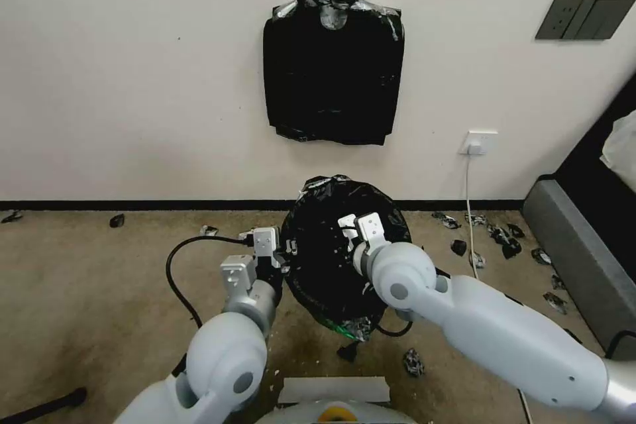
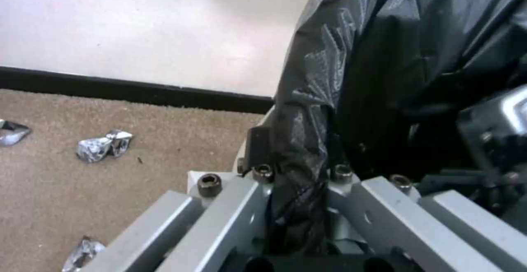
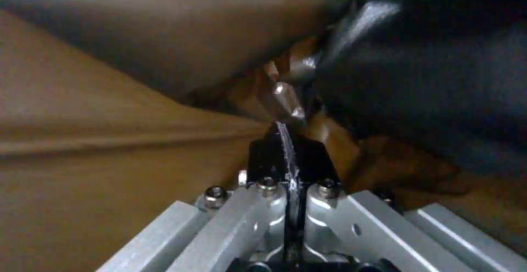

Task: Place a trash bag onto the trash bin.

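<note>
White wall (image 1: 132, 79) behind, beige carpet (image 1: 86, 291) in front, black baseboard (image 1: 132, 205) between them. A flat vest-shaped bundle of black bags (image 1: 333, 76) hangs on the wall from a hook, directly above the work area. Below it, on the carpet close to the wall, the trash bag (image 1: 331, 265) is draped over the trash bin (image 2: 241, 156), covering it almost fully; only a pale sliver of rim shows in the left wrist view, with a greenish bit near the base in the head view. Bag mouth is open and crinkled, dark inside. Left gripper (image 1: 281, 253) is at the bag's left edge, clenched on a fold of the film; in the left wrist view the film (image 2: 299, 206) runs down between the closed jaws. Right gripper (image 1: 349, 228) is inside the bag mouth, right of center, jaws pinched tight on a thin strip of film (image 3: 291, 177). Grey sofa (image 1: 583, 258) at far right. White wall outlet (image 1: 478, 142) with cord. Small black torn scraps (image 1: 503, 238) scattered on the carpet, mostly to the right.
</note>
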`<state>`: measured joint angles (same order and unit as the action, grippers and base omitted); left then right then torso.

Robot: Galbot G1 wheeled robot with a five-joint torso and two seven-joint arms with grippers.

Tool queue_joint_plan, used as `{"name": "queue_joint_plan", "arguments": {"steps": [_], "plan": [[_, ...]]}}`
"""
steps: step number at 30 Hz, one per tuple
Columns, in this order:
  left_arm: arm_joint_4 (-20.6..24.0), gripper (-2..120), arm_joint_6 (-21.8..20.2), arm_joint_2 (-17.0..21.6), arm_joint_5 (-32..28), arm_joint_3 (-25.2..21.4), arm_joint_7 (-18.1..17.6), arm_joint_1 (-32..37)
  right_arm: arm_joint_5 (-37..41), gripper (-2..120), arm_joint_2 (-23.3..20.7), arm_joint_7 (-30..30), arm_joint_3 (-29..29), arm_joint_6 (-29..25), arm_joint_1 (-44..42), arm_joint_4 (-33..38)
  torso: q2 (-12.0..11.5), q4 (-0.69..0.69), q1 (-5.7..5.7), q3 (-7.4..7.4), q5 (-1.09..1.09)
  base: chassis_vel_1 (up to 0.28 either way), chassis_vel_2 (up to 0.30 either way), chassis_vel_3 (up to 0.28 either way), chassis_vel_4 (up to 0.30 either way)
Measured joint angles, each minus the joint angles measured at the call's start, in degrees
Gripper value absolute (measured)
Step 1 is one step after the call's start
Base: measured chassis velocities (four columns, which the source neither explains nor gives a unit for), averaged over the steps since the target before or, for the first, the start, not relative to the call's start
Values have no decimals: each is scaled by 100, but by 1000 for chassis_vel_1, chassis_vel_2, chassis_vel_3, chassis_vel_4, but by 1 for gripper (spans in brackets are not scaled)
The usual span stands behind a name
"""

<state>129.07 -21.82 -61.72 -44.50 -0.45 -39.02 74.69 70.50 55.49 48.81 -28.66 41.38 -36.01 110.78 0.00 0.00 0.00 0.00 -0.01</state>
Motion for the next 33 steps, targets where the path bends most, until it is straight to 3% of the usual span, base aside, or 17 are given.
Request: {"name": "queue_joint_plan", "arguments": {"steps": [10,33], "plan": [[41,3,-41,-18,-109,-2,0,-45,-527,0,66,-10,-261,-2,32,-270,0,0,0,0,0,0,0,0,0],[156,3,-104,19,-137,30,49,30,-504,0,65,-50,-359,-7,147,-489,0,0,0,0,1,0,0,0,0]]}}
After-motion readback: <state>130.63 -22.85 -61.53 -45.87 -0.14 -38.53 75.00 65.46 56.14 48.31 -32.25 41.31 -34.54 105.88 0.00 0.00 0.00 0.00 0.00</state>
